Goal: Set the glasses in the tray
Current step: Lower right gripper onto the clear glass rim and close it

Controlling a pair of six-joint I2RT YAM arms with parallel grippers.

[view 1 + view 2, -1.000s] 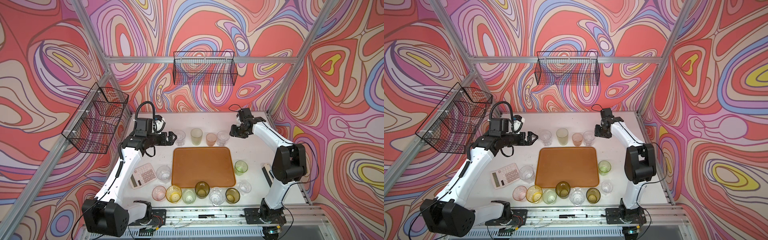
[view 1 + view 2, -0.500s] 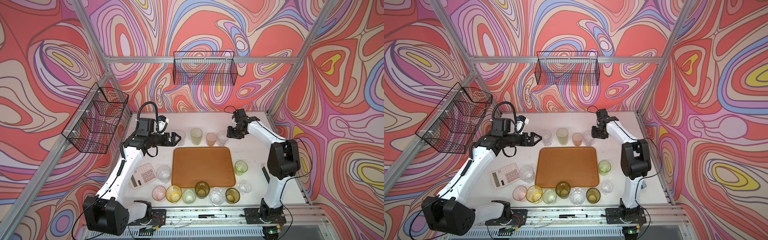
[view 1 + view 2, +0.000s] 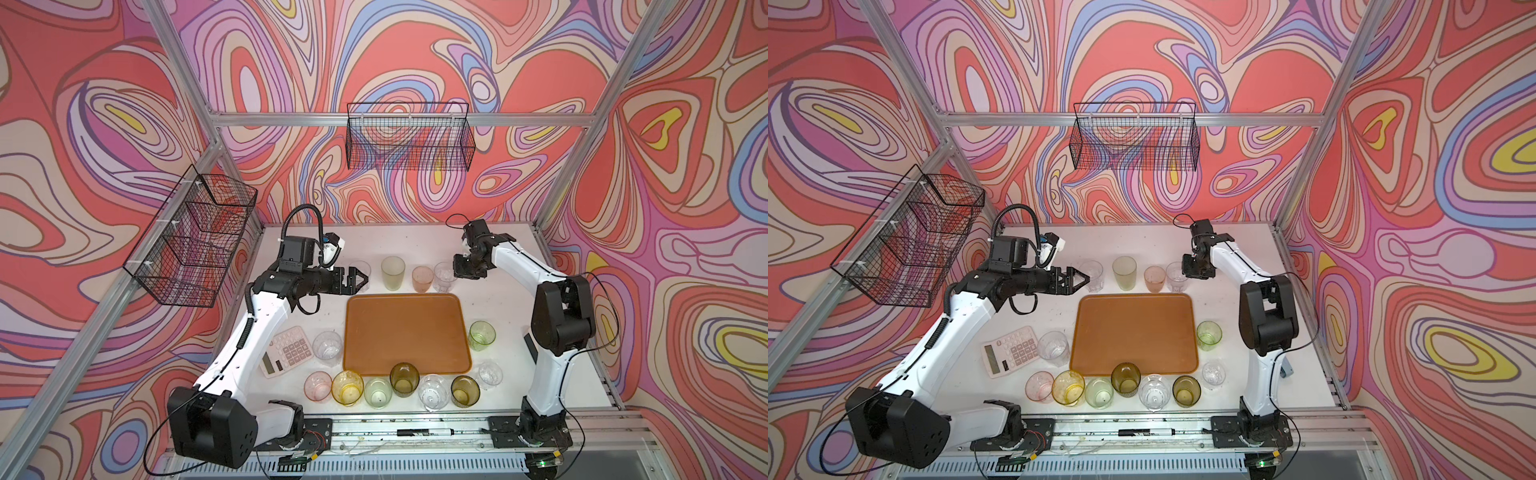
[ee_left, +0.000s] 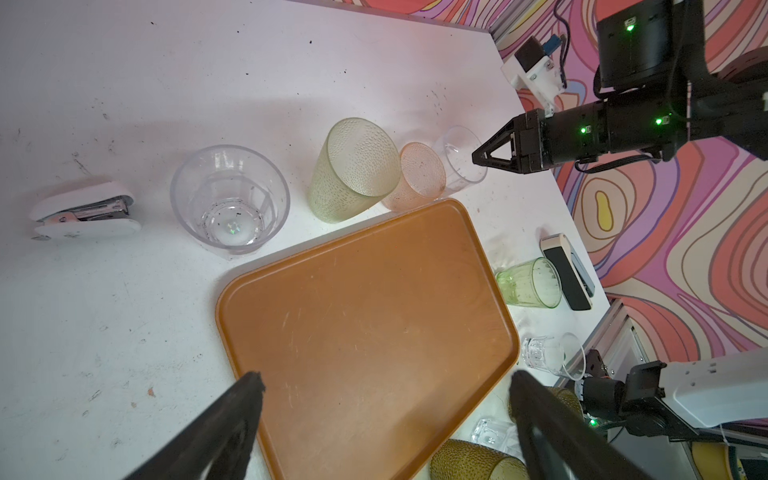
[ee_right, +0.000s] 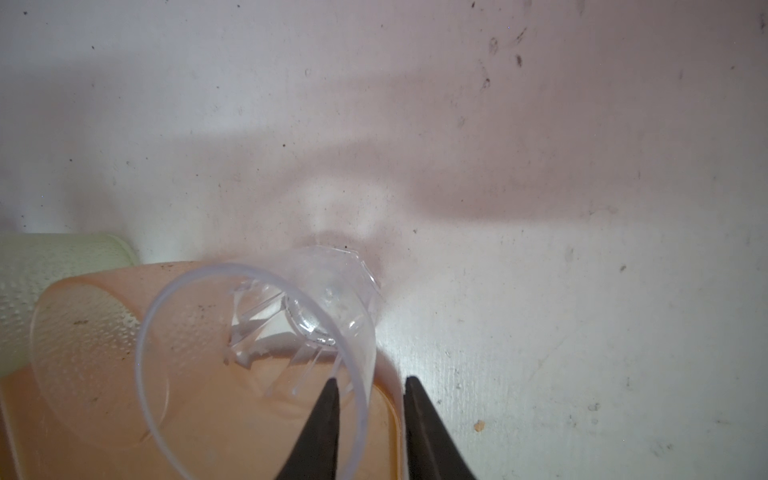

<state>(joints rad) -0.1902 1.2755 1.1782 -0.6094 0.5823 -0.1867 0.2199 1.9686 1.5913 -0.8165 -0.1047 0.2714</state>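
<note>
The orange-brown tray point(image 3: 405, 328) point(image 4: 365, 324) lies bare in the middle of the table. Glasses stand around it: a back row of clear point(image 3: 360, 270), tall frosted green point(image 3: 393, 272), pink point(image 3: 422, 279) and clear point(image 3: 444, 276), plus several along the front and sides. My right gripper point(image 5: 370, 382) straddles the wall of the right-hand clear glass point(image 5: 257, 332), one finger inside and one outside, the jaws narrow with thin gaps showing. My left gripper point(image 3: 361, 279) point(image 4: 384, 380) hangs wide open and holds nothing, above the tray's back left corner beside the left-hand clear glass point(image 4: 230, 199).
A calculator point(image 3: 286, 351) lies left of the tray, and a white stapler point(image 4: 83, 214) lies beyond the left clear glass. A black device point(image 4: 569, 270) rests by the green glass point(image 3: 482, 336). Wire baskets point(image 3: 409, 137) point(image 3: 195, 245) hang on the walls.
My right gripper has moved left onto the clear glass and its jaws have narrowed round the wall. My left gripper has slid right toward the back row, still open.
</note>
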